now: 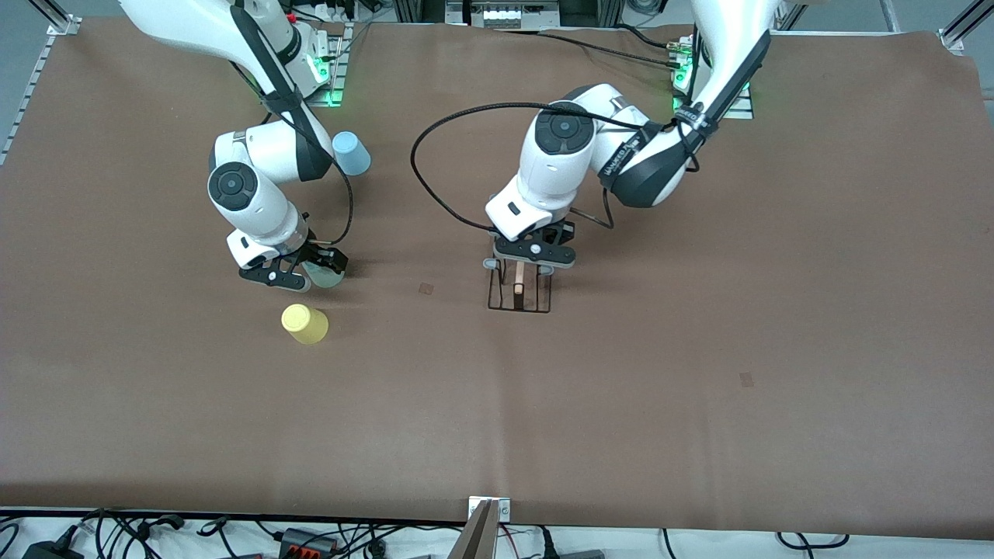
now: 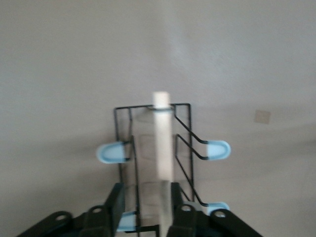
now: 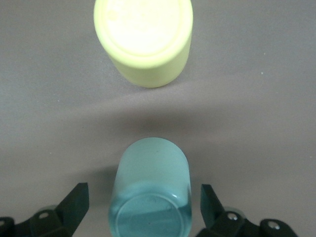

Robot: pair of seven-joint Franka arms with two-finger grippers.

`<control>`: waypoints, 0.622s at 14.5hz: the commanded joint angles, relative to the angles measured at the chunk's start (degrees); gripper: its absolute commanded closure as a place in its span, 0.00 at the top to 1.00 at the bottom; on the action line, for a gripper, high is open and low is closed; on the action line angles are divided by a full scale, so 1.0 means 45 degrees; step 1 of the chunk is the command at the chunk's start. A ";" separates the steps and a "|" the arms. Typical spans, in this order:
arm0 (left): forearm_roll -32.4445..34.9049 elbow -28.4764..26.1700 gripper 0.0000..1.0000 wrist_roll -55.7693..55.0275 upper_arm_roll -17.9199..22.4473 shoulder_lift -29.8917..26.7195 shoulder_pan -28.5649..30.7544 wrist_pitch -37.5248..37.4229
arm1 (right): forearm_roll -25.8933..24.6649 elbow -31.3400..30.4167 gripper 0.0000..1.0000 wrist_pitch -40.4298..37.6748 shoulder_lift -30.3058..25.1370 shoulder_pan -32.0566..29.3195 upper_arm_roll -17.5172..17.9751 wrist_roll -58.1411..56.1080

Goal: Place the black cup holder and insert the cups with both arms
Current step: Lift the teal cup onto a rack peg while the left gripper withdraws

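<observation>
**Desk:** Brown table covering [image 1: 699, 388] is seen from the front. What is held?

**Caption:** Nothing is clamped. The black cup holder [image 1: 520, 299] is stood upright at mid-table, and the left gripper [image 1: 519, 268] is set low over it, jaws slightly apart. The right gripper [image 1: 299, 272] is lowered around the pale green cup [image 1: 326, 273], with the yellow cup [image 1: 304, 323] at its six o'clock and the light blue cup [image 1: 351, 152] near one o'clock.

**Desk:** And the left wrist view?

**Caption:** The wooden rod [image 2: 162, 143] is straddled, likely just let go. Thin black wire and pale-blue-tipped prongs [image 2: 114, 152] are shown.

**Desk:** The right wrist view?

**Caption:** The green cup is bracketed by wide-open fingers [image 3: 74, 202], untouched; a grasp is judged imminent.
</observation>
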 commanded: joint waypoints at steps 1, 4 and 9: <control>0.0261 0.0691 1.00 0.1614 -0.0079 -0.0646 0.0747 -0.1854 | 0.0154 -0.0330 1.00 0.0116 -0.0202 0.0038 -0.0012 0.0117; 0.0280 0.2057 1.00 0.2691 -0.0002 -0.0666 0.1099 -0.4021 | 0.0154 -0.0370 0.93 0.0097 -0.0202 0.0038 -0.0012 0.0137; 0.0086 0.2980 1.00 0.4882 -0.0157 -0.0705 0.2875 -0.5705 | 0.0154 -0.0331 0.23 -0.0214 -0.0299 0.0038 -0.0012 0.0195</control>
